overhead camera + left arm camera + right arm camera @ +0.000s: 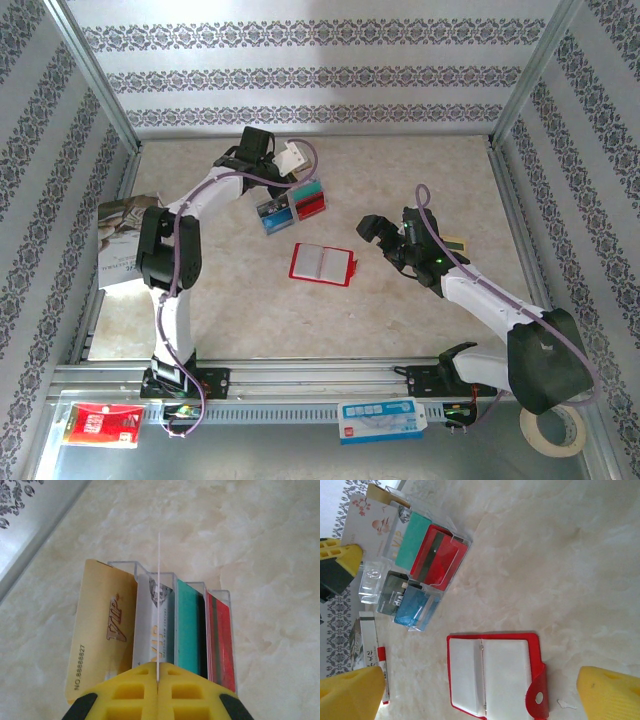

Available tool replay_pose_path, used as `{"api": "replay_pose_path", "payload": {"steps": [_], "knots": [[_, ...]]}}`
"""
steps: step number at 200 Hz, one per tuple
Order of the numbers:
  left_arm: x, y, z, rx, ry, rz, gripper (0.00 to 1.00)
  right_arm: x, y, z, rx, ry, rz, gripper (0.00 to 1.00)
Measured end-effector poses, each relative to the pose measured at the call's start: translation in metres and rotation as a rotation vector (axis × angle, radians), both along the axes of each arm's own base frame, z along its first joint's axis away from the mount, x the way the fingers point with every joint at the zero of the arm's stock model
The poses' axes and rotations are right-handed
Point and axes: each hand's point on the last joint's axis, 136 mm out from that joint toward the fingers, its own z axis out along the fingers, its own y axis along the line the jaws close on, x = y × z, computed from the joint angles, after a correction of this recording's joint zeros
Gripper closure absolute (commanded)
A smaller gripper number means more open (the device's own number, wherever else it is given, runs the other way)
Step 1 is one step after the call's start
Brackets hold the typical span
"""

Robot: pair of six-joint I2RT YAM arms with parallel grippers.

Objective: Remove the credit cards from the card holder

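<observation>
Stowing step: left gripper [158, 680] clamped on thin white plastic card [158, 605] over clear stepped rack [219, 594]; right gripper [383, 240] agape near red bifold holder [322, 263], lying open, seemingly emptied; next, slot card and release.

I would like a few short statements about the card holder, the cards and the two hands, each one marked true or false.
1. The card holder lies open on the table. True.
2. The right hand is shut on a red card. False: it is open and holds nothing.
3. The left hand is shut on a thin card. True.
4. The teal card sits inside the card holder. False: it stands in the clear stand, next to the red card.
5. A magazine lies at the left edge of the table. True.
</observation>
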Motion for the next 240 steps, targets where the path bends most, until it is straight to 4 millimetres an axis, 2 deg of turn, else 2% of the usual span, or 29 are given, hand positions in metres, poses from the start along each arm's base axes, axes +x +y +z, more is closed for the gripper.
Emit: {"api": "replay_pose_path", "payload": {"steps": [58, 99, 165, 185, 202, 226, 240], "knots": [[0.005, 0.000, -0.015, 0.007, 0.021, 0.003, 0.99, 0.000, 0.000, -0.002, 0.010, 0.015, -0.011, 0.02], [0.010, 0.001, -0.015, -0.008, 0.012, 0.016, 0.75, 0.000, 0.001, -0.005, 0.014, 0.028, -0.006, 0.02], [0.016, 0.005, -0.016, -0.061, 0.002, 0.071, 0.61, 0.000, 0.007, -0.014, 0.032, 0.061, 0.007, 0.04], [0.011, 0.006, -0.005, -0.095, 0.001, 0.094, 0.55, 0.000, 0.008, -0.013, 0.033, 0.056, 0.011, 0.05], [0.004, 0.008, 0.015, -0.154, -0.016, 0.140, 0.48, 0.000, 0.012, -0.010, 0.014, 0.042, 0.029, 0.06], [-0.010, 0.015, 0.049, -0.275, -0.056, 0.230, 0.26, -0.001, 0.026, 0.002, -0.020, 0.014, 0.074, 0.07], [-0.020, 0.023, 0.063, -0.346, -0.079, 0.301, 0.17, -0.001, 0.035, 0.010, -0.050, -0.007, 0.101, 0.07]]}}
